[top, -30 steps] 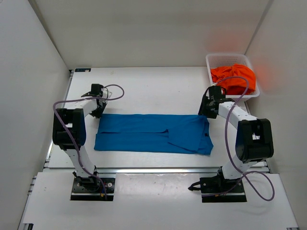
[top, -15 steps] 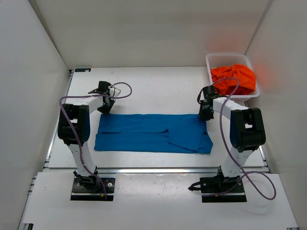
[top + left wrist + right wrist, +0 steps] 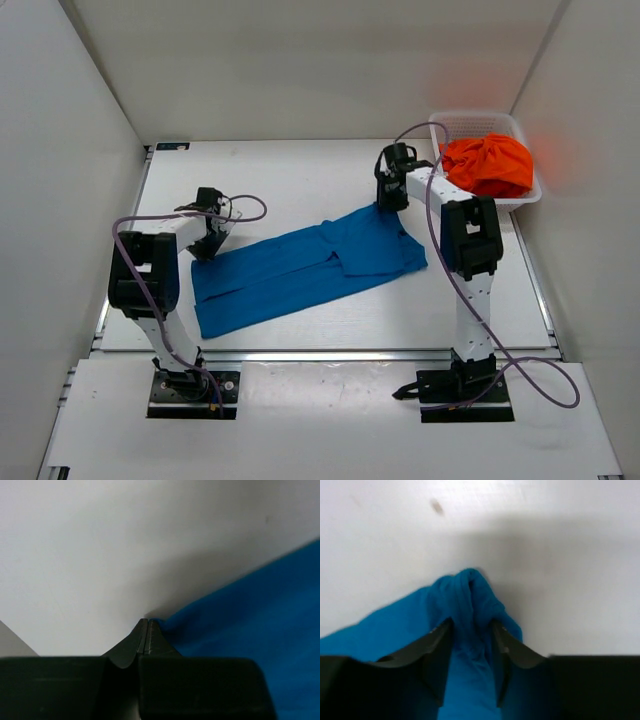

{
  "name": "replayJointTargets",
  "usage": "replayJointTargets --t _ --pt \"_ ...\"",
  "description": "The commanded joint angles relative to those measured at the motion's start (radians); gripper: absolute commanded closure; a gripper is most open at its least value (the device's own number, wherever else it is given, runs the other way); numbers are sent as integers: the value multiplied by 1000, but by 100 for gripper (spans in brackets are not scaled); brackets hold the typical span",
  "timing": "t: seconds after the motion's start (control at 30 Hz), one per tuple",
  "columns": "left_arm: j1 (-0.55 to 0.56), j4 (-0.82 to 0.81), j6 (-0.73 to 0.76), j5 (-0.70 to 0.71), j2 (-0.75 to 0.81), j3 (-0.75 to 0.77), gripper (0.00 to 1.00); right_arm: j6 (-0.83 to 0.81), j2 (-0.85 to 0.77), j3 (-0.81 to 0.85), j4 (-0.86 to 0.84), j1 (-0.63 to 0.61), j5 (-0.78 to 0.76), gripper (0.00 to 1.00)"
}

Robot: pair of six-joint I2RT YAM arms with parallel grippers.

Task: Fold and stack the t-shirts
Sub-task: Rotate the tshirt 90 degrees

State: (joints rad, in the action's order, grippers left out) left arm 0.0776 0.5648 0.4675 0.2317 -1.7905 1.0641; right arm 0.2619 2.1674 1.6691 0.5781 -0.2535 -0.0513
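The blue t-shirt (image 3: 300, 265) lies flat and slanted across the table, its near-left end low and its far-right end high. My left gripper (image 3: 203, 250) sits at the shirt's far-left corner. In the left wrist view its jaws (image 3: 146, 621) are pressed together, and the blue cloth (image 3: 250, 630) runs up to their tips. My right gripper (image 3: 388, 203) is partly open at the far-right corner. In the right wrist view a bunched fold of blue cloth (image 3: 467, 592) stands between its fingers (image 3: 470, 625). The orange t-shirt (image 3: 487, 163) lies crumpled in the basket.
A white lattice basket (image 3: 470, 120) stands at the far right corner against the wall. White walls close in the table on the left, back and right. Both arms' cables loop above the table near the grippers.
The right gripper has pulled the shirt's right corner away and to the left, turning the shirt from level to slanted. The left gripper has moved nearer and shut at the left corner.
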Motion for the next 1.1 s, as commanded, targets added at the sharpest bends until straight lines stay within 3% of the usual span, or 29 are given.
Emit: replayJointTargets --t 0.0,0.2,0.33,0.53,0.6,0.87,1.07 --pt "4 159 0 7 37 -58 97 2 54 196 -27 13 68 64" --pt "-26 216 -62 -58 94 -98 97 26 -90 244 -20 54 62 59" --pt "-1 193 -102 -69 147 -138 96 126 -253 42 20 57 -28 59" --pt "-2 188 -148 -95 164 -158 94 334 -610 -443 -61 111 -50 62" --pt "8 187 -167 -100 181 -165 94 393 -648 -578 -80 144 -28 63" --pt "63 169 -142 -16 217 -223 94 483 -623 -773 -196 148 40 62" --pt "168 116 -93 63 255 -288 95 576 -811 -945 -314 200 -1 59"
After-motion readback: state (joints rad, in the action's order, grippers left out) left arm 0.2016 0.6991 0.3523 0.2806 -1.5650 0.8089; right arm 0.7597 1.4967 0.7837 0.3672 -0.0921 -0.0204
